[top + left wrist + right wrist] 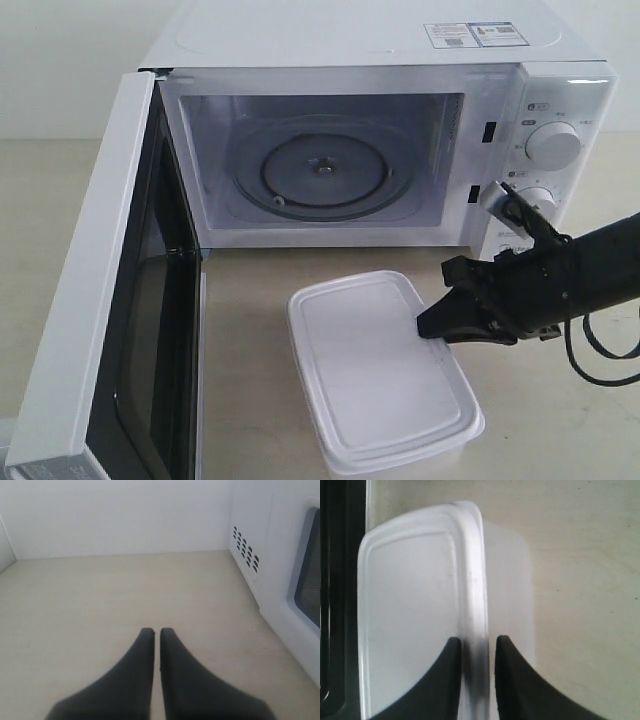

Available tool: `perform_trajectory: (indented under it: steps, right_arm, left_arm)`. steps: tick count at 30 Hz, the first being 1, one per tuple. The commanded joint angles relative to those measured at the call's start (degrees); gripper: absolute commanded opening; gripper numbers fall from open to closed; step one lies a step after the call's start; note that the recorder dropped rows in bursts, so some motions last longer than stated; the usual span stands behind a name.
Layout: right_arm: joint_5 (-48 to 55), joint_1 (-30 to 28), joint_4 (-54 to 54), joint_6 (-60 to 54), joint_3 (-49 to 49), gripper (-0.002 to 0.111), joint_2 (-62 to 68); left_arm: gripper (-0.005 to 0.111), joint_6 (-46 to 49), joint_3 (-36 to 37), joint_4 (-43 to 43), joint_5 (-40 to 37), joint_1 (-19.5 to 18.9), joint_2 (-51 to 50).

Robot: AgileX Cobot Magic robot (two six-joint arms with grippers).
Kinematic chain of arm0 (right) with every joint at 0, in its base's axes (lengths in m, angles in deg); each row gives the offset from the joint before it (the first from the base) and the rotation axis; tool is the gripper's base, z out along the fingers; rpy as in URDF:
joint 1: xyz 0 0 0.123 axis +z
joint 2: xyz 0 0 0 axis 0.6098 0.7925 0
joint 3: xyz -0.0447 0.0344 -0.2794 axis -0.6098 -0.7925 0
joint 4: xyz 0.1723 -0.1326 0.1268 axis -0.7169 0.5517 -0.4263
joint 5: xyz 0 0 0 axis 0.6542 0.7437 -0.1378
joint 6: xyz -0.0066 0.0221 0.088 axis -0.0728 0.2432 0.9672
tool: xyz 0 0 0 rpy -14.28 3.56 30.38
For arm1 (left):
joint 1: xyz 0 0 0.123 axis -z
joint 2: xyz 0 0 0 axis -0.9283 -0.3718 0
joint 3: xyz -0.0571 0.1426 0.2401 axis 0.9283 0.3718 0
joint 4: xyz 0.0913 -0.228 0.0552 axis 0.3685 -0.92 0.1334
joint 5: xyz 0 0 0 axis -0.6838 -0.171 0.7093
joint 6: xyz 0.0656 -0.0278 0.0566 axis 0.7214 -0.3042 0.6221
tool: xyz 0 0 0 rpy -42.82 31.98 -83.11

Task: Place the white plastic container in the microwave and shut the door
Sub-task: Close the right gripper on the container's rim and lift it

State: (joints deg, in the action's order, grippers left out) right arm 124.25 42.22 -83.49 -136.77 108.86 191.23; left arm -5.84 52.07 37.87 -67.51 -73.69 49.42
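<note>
The white plastic container (380, 370) stands lidded on the table in front of the microwave (350, 40). The door (90, 300) is swung wide open to the left, and the cavity holds only the glass turntable (320, 170). My right gripper (422, 328) reaches in from the right. Its jaws straddle the container's (410, 605) right-hand rim, one finger over the lid and one outside the wall, and the right gripper (475, 640) is closing on that edge. My left gripper (153, 630) is shut and empty, well above bare table outside the door; the exterior view does not show it.
Two round knobs (553, 145) sit on the microwave's right panel, just behind my right arm. The door's black inner frame (335, 605) lies close to the container's left side. In the left wrist view the microwave's vented side (246, 550) and the door's window (307, 585) show.
</note>
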Motion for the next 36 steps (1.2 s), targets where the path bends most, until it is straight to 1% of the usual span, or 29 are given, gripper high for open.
perform_trajectory:
  steps: [1, 7, 14, 15, 16, 18, 22, 27, 36]
  right_arm:
    - [-3.5, 0.5, -2.3, -1.1, -2.7, 0.0, -2.1]
    - [-2.1, 0.5, -6.2, -1.0, -4.7, 0.0, -6.1]
    - [-7.2, 0.5, -12.7, -1.5, -9.7, 0.0, -9.4]
    - [-7.2, 0.5, -14.5, -1.8, -10.4, 0.0, -9.9]
    - [-7.0, 0.5, -19.4, -2.9, -12.0, 0.0, -11.2]
    - [-7.3, 0.5, -25.2, -6.4, -14.0, 0.0, -13.8]
    - [-5.2, 0.7, -25.2, -5.1, -14.3, 0.0, -17.4]
    - [-8.3, 3.3, -25.2, -1.0, -14.3, 0.0, -18.4]
    - [-8.0, 3.3, -25.2, 4.7, -11.8, 0.0, -18.5]
  left_arm:
    - [0.004, -0.6, 0.2, -0.5, 0.0, 0.0, 0.2]
    - [0.004, -0.6, 0.2, -0.5, 0.0, 0.0, 0.2]
    - [0.004, -0.6, 0.2, -0.5, 0.0, 0.0, 0.2]
    - [0.004, -0.6, 0.2, -0.5, 0.0, 0.0, 0.2]
    - [0.004, -0.6, 0.2, -0.5, 0.0, 0.0, 0.2]
    - [0.004, -0.6, 0.2, -0.5, 0.0, 0.0, 0.2]
    - [0.004, -0.6, 0.2, -0.5, 0.0, 0.0, 0.2]
    - [0.004, -0.6, 0.2, -0.5, 0.0, 0.0, 0.2]
    - [0.004, -0.6, 0.2, -0.5, 0.0, 0.0, 0.2]
